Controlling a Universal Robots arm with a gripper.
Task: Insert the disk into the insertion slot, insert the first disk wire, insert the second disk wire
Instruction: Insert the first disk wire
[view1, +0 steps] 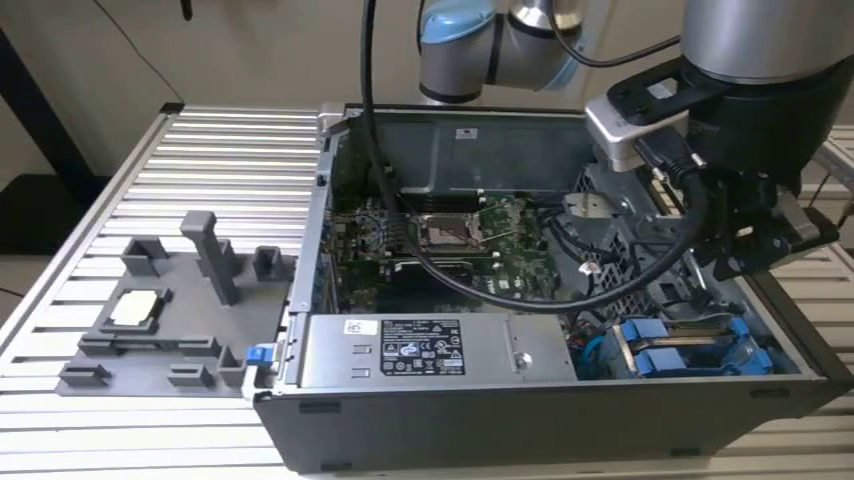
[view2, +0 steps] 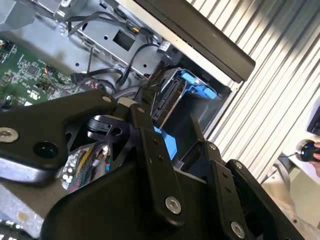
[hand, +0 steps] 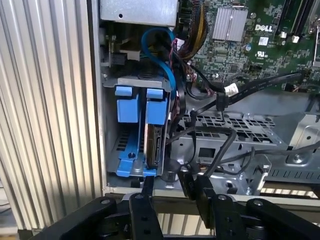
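Open computer case (view1: 534, 420) on a ribbed metal worktop (view1: 240, 160). The blue-framed disk (hand: 154, 142) stands inside the insertion slot (hand: 120, 142) at the case's corner. The tool (hand: 170, 186) hovers at the disk's end, fingers parted. Black wires (hand: 220, 145) lie beside the slot.

A counter (view1: 227, 160) of ribbed, silvery metal slats carries everything, and two things lie directly on it. An open computer case (view1: 534, 430) sits toward the exterior view's right, its open side facing up and its dark wall nearest that camera. Just beside it, on the exterior view's left, lies a flat grey tray (view1: 180, 325) with upright posts and blocks standing on it. In both wrist views the counter (view2: 280, 95) (hand: 45, 100) runs right up to the case's outer wall.
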